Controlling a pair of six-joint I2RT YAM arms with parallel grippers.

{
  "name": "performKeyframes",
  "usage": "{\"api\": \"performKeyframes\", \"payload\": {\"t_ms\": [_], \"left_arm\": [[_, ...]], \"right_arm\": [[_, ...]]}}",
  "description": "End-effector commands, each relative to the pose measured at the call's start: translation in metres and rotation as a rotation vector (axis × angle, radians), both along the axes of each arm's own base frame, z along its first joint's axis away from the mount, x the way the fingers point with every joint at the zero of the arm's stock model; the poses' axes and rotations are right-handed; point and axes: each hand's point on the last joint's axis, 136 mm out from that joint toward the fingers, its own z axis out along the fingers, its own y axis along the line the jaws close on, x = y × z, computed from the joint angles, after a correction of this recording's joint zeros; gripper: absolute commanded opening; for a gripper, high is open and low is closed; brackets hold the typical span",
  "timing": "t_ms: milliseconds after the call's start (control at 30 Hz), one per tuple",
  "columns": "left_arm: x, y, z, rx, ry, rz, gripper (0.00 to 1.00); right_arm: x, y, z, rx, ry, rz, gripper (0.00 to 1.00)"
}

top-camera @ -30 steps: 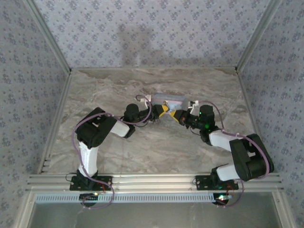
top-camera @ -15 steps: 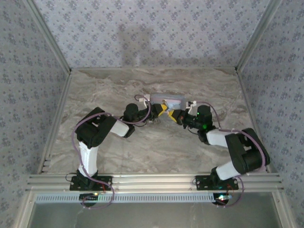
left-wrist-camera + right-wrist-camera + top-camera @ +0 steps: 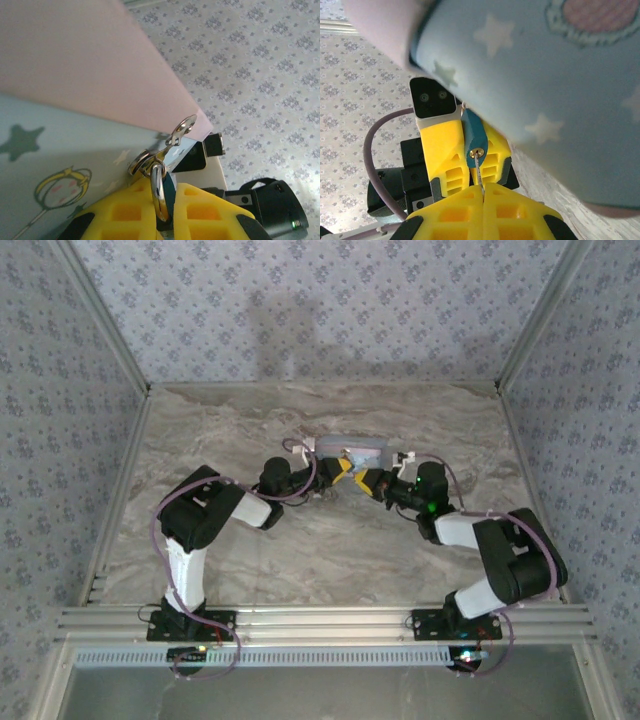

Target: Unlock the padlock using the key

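Note:
The padlock point(image 3: 474, 134) is a small teal body whose silver shackle point(image 3: 158, 192) runs through the hasp ring of the pale blue star-printed tin point(image 3: 60, 160). My left gripper point(image 3: 167, 200) is shut on the padlock, its yellow fingers point(image 3: 442, 150) on either side of the body. The brass keyhole faces my right gripper point(image 3: 483, 192), which is shut on the key point(image 3: 479, 172). The thin blade's tip meets the keyhole. From above, the left gripper point(image 3: 343, 470) and right gripper point(image 3: 366, 480) meet in front of the tin point(image 3: 350, 449).
The tin's pink lid point(image 3: 75, 60) stands close above the left gripper. The marble tabletop point(image 3: 330, 550) is bounded by patterned walls point(image 3: 320, 310) at the back and sides. Both arms bend inward toward the table's middle.
My right arm has folded its elbow inward, and its gripper has moved a little left toward the padlock. The left arm hardly moves, and the tin has shifted a little left.

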Motion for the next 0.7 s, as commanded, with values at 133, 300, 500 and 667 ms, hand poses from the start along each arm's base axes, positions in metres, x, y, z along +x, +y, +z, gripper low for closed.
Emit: {"api": "performKeyframes", "payload": {"t_ms": [133, 300, 500, 667], "left_arm": [[-0.039, -0.019, 0.048, -0.088, -0.142, -0.175, 0.0], [-0.039, -0.02, 0.047, -0.088, -0.137, -0.177, 0.0], [-0.038, -0.02, 0.047, -0.088, -0.135, -0.17, 0.0], [-0.039, -0.02, 0.047, -0.088, -0.135, -0.172, 0.0]], "right_arm": [[0.009, -0.01, 0.014, -0.042, -0.092, -0.031, 0.0], [0.006, -0.006, 0.007, -0.117, -0.108, 0.003, 0.0], [0.003, 0.0, 0.009, -0.135, -0.141, 0.002, 0.0], [-0.002, 0.005, 0.015, -0.219, -0.22, 0.003, 0.0]]}}
